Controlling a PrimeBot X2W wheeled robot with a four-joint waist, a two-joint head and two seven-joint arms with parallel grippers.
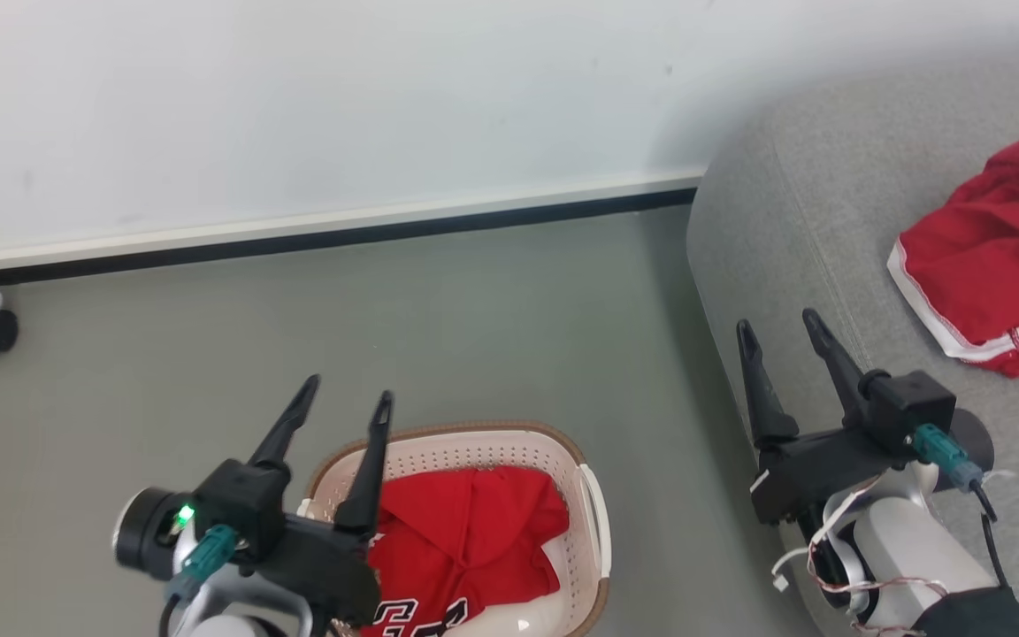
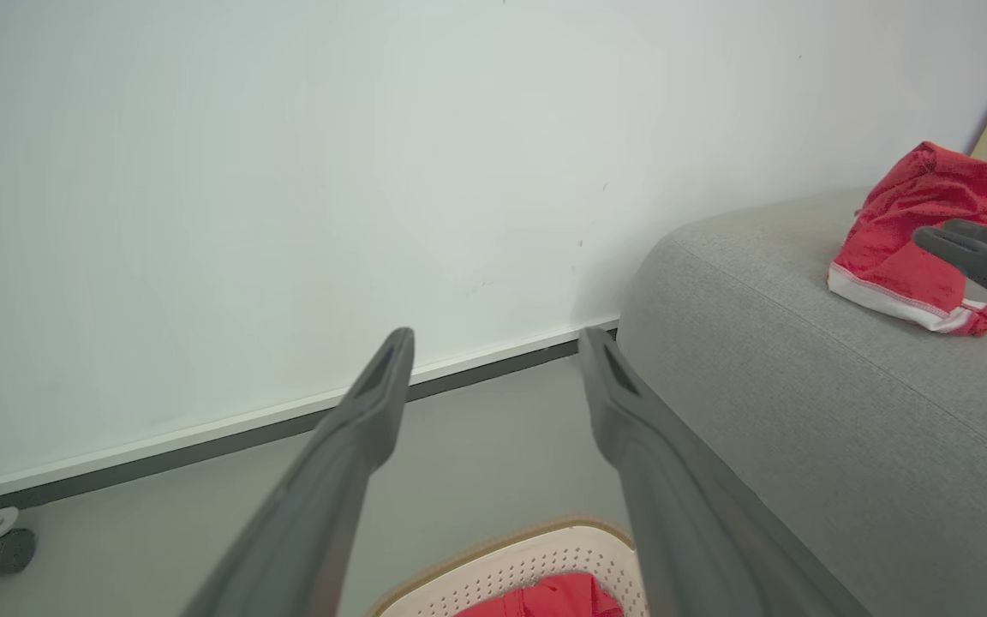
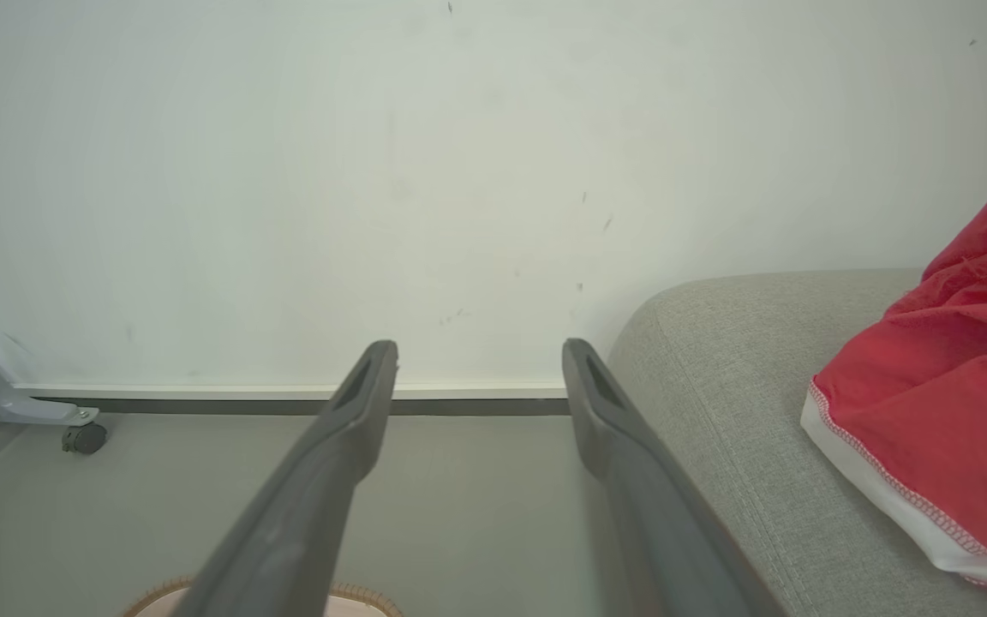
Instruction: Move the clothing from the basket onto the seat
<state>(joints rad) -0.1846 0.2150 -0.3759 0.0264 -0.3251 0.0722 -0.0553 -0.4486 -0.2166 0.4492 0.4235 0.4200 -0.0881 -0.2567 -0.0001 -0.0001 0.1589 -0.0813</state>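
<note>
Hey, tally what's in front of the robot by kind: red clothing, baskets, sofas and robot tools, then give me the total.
Red clothing pieces: 2, the basket garment and the sofa garment
Baskets: 1, the basket
Sofas: 1, the sofa
Tools: 2, the left tool and the right tool, both open and empty
Total: 6

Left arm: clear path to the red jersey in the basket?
Probably yes. The left gripper hangs open at the left rim of the basket, the jersey lies uncovered inside, and nothing stands between them.
</note>
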